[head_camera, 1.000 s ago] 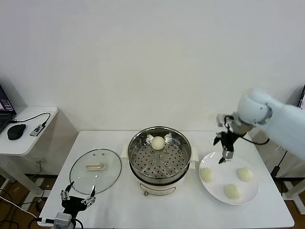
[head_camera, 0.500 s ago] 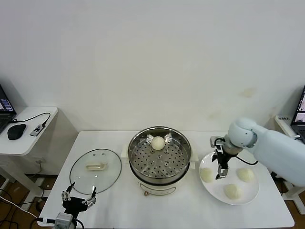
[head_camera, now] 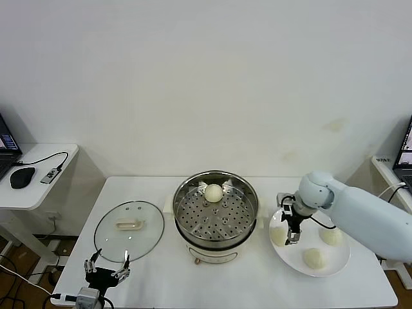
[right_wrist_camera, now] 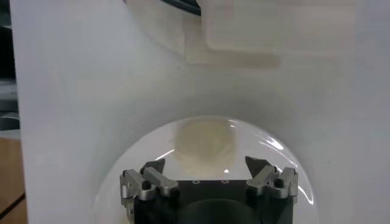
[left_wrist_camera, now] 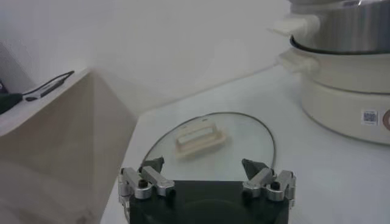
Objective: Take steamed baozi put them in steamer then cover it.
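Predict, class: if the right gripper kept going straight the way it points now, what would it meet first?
Most likely the baozi lying nearest the steamer on the white plate; the open right gripper is aimed down at it, though the remaining gap is unclear.

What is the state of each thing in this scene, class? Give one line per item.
Steamer: uncovered, one baozi inside.
Cover: off, flat on the table.
Plate: holds three baozi.
Right gripper: fingers open, over the plate's baozi nearest the steamer.
Left gripper: open, near the cover.
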